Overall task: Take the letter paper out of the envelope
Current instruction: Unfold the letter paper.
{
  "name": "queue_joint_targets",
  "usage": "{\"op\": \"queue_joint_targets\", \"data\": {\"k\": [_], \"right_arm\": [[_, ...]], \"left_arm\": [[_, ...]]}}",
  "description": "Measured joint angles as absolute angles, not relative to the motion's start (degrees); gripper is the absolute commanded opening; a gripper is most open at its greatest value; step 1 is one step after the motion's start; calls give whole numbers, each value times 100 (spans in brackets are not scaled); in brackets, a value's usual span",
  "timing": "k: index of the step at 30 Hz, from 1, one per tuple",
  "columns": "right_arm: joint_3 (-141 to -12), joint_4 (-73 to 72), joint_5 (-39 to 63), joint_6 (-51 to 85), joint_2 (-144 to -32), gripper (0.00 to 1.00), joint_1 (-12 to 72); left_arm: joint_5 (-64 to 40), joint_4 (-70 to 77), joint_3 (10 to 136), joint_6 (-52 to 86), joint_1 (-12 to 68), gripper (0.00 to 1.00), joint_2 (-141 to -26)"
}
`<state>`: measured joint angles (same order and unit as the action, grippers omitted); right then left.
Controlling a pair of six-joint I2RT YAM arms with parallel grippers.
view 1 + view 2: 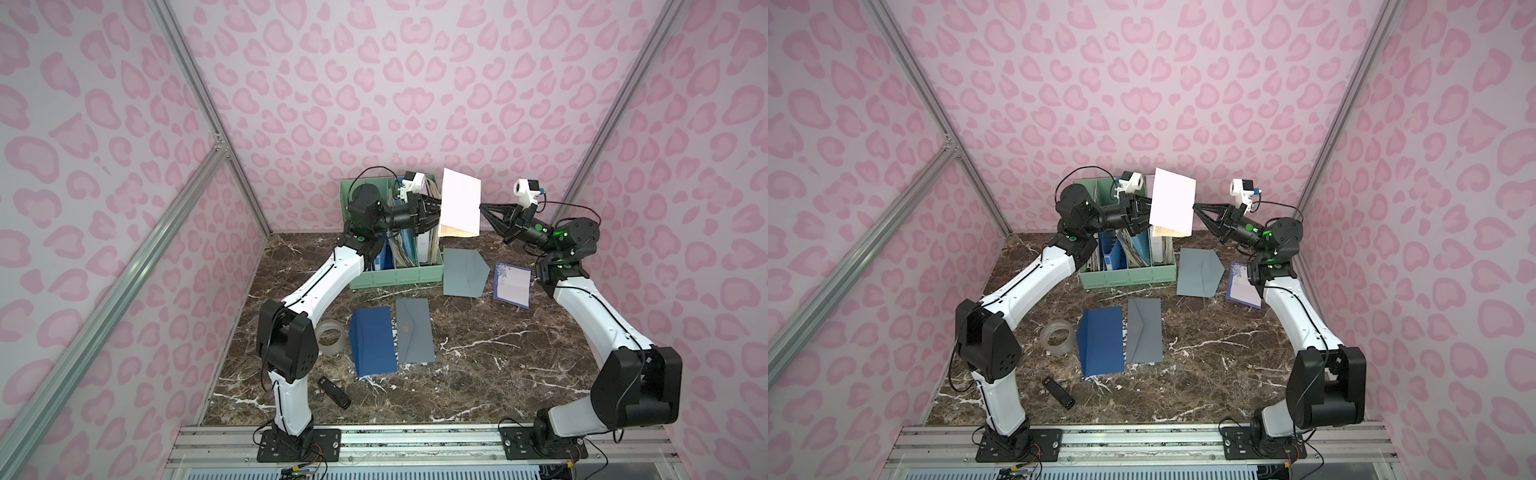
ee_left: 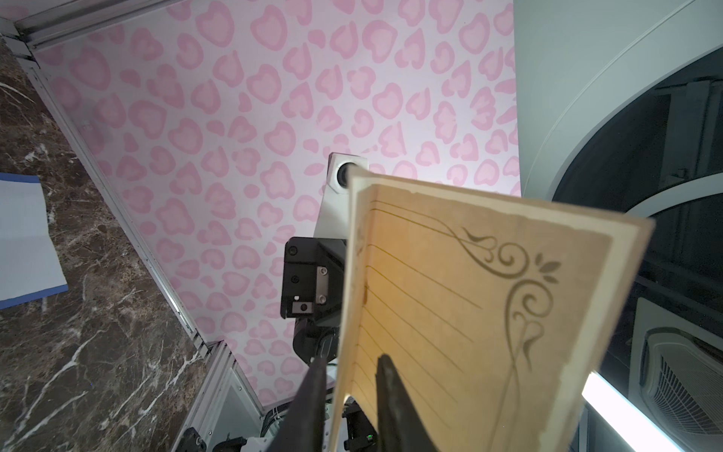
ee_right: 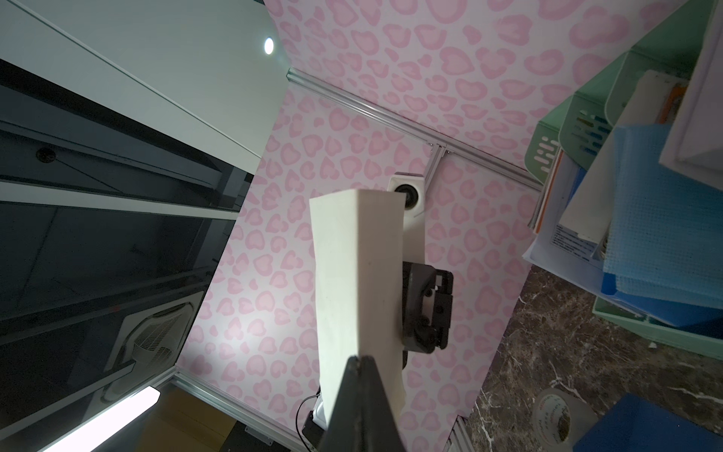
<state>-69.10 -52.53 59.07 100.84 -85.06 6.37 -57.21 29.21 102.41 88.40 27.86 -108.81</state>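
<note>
1. Folded letter paper (image 1: 459,201) hung in mid-air above the tabletop (image 1: 498,357), with its tan inner side (image 2: 469,313) showing at its lower end.
2. A green file rack (image 1: 395,279) behind it held folders and papers.
3. The right gripper (image 1: 482,206), its arm reaching level, was pinched tight on the letter paper's edge.
4. The left gripper (image 2: 352,360) straddled the letter paper; I couldn't tell whether it gripped.
</note>
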Motion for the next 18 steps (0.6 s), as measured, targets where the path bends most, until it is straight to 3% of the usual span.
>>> {"op": "queue_joint_targets", "data": {"k": [6,11,18], "right_arm": [[-6877,-5236,5913,10082,-8523,2,637],[-6969,-4652,5959,9688,-8490,30,642],[-8051,-1354,5699,7373,-8313,61,591]], "left_arm": [[-5677,2952,10193,8860,2797,6,-10881],[-5618,2893,10193,8853,2792,0,-10877],[-5513,1216,10530,7887,2764,0,-10735]]}}
